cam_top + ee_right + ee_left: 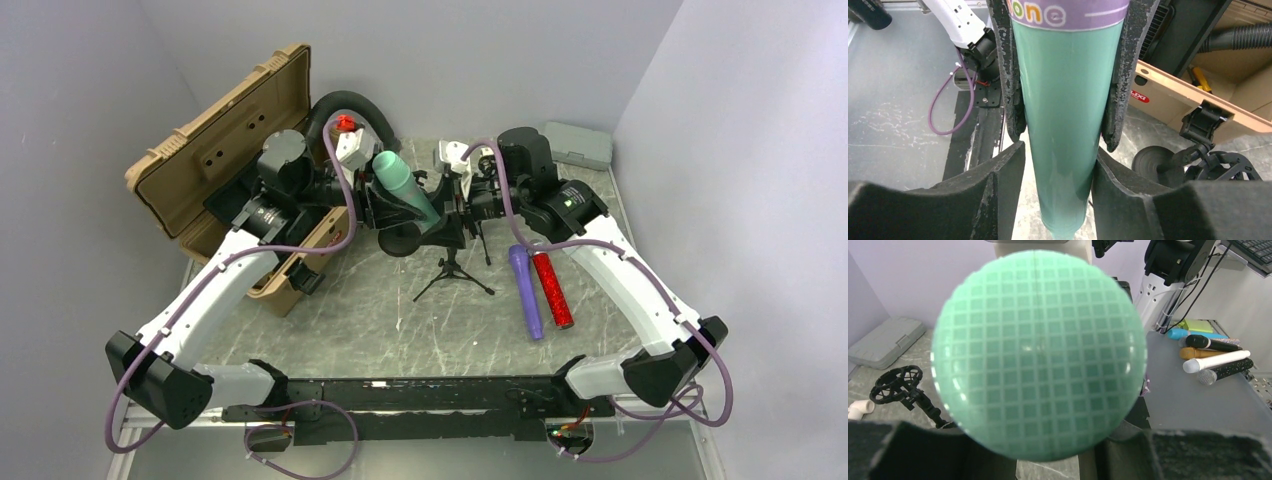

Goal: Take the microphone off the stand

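Observation:
The green microphone point(403, 187) lies tilted above the table, held between both arms. My left gripper point(392, 212) is shut on its body. In the left wrist view the green mesh head point(1038, 355) fills the frame. In the right wrist view the left gripper's fingers point(1010, 75) clamp the green body point(1063, 100) below a purple band. My right gripper point(1060, 170) is closing round the tapered tail, whose end hangs free. In the top view it point(458, 205) sits right of the microphone. The black tripod stand point(452, 275) stands below; its top is hidden.
An open tan case point(230, 170) stands at the left with a black hose point(345, 105) behind. A purple microphone point(525, 290) and a red one point(552, 290) lie right of the tripod. A grey box point(578, 145) sits far right. A black round-based ring holder point(1218, 167) is beside the grippers.

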Robot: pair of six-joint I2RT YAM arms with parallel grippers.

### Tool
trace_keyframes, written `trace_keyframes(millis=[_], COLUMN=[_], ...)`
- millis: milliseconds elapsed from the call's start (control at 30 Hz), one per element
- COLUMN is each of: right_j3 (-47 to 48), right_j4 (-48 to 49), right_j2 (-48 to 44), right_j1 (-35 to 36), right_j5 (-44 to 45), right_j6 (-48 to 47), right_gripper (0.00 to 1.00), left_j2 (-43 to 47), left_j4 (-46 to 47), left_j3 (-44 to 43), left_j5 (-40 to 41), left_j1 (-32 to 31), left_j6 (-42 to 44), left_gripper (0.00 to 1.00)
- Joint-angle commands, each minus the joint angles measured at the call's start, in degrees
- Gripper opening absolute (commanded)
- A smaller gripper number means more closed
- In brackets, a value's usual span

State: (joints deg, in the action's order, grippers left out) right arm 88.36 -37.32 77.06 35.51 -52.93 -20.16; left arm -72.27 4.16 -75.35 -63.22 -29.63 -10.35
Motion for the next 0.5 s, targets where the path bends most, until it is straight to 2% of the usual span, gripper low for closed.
trace_keyframes(millis=[0, 167, 200, 267, 300, 400, 467], right_j3=[0.12, 0.06, -0.02, -0.22, -0.53, -1.74, -2.46], right_j4=[3.72, 4.18, 4.26, 4.55, 4.95, 5.88, 6.38], right_j2=[-0.44, -0.27, -0.25, -0.38, -0.60, -1.49, -2.22], right_j1=[0.26, 0.27, 0.25, 0.26, 0.33, 0.18, 0.02], right_j5=[0.12, 0.42, 0.70, 1.52, 2.17, 3.11, 3.27], right_j6=[1.15, 1.77, 1.91, 2.47, 3.12, 3.95, 4.48], right_gripper=[0.47, 0.31, 0.25, 0.05, 0.00, 0.00, 0.00], left_j2=[1.34, 1.69, 1.74, 1.78, 1.86, 1.95, 2.10], left_j4=[6.00, 7.96, 7.66, 7.44, 7.41, 6.79, 5.76], left_j3=[1.03, 3.20, 3.38, 3.83, 4.01, 3.83, 3.24], left_j5=[-2.26, -2.72, -2.61, -2.53, -2.32, -2.14, -2.23], left_j1=[-0.21, -0.34, -0.33, -0.30, -0.34, -0.32, -0.34], left_j6=[-2.17, -2.15, -1.88, -1.38, -1.22, -0.68, 0.19], left_gripper=[0.00, 0.00, 0.00, 0.02, 0.06, 0.23, 0.40])
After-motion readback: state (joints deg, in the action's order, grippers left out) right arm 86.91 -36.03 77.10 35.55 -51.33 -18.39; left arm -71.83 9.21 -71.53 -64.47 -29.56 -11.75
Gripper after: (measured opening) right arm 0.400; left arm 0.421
